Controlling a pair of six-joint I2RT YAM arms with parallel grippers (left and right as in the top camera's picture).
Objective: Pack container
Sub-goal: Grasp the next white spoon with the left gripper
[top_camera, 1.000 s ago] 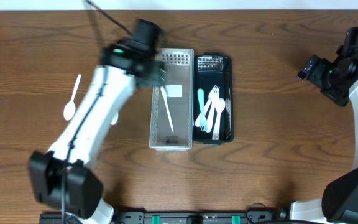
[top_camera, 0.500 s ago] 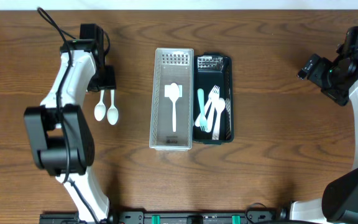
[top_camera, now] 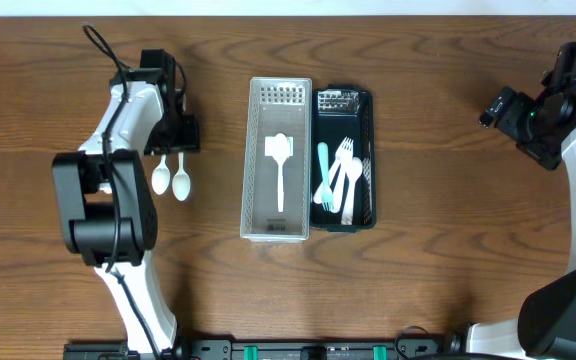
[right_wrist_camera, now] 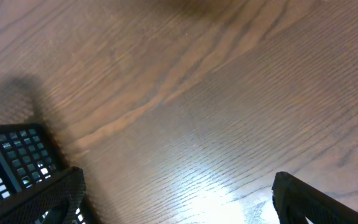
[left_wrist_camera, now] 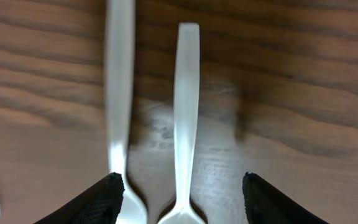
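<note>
A white mesh container (top_camera: 261, 215) sits mid-table with one white spoon (top_camera: 279, 172) lying in it. Beside it, a dark tray (top_camera: 369, 150) holds a teal fork (top_camera: 322, 160) and white forks (top_camera: 346, 170). Two white spoons (top_camera: 161, 178) (top_camera: 181, 181) lie side by side on the table at the left. My left gripper (top_camera: 175, 148) is open just above their handle ends. In the left wrist view only the right handle runs between the jaws (left_wrist_camera: 182, 199). My right gripper (top_camera: 498, 105) is open and empty at the far right (right_wrist_camera: 179, 199).
The wooden table (top_camera: 448, 250) is bare around the right arm. A corner of the dark tray (right_wrist_camera: 11, 155) shows at the left of the right wrist view. The left arm's cable (top_camera: 103, 45) loops near the table's back edge.
My left arm has swung from over the white container to the two spoons at the left. A white spoon now lies straight in the container. The right arm has not moved.
</note>
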